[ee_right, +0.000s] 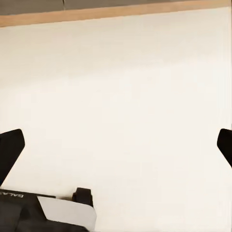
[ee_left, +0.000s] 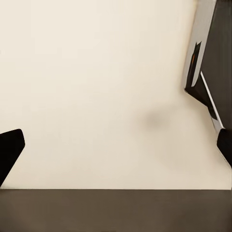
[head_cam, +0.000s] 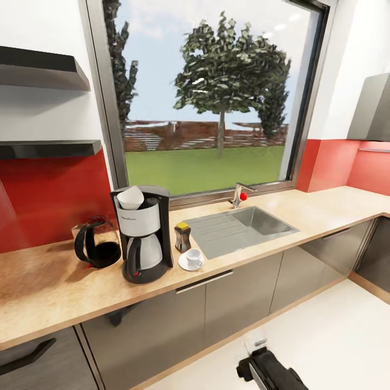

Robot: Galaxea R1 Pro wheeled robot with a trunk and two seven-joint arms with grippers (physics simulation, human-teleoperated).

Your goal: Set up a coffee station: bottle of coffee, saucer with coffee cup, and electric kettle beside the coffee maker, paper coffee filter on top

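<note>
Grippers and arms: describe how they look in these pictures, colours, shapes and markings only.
In both wrist views the fingertips are matte black with rounded tips, set wide apart at the picture's edges. By the right gripper sits a black body with small white lettering, too small to read, and a pale grey panel. The head view shows a black, blocky arm segment with a translucent tip.

Coffee maker (head_cam: 142, 233) upright near countertop (head_cam: 43, 292) front edge, white paper filter (head_cam: 130, 198) on top. Kettle (head_cam: 97, 242), black, just beside it toward the wall. Coffee bottle (head_cam: 182, 237) and cup (head_cam: 194, 258) on saucer (head_cam: 186, 264) on its sink side.
</note>
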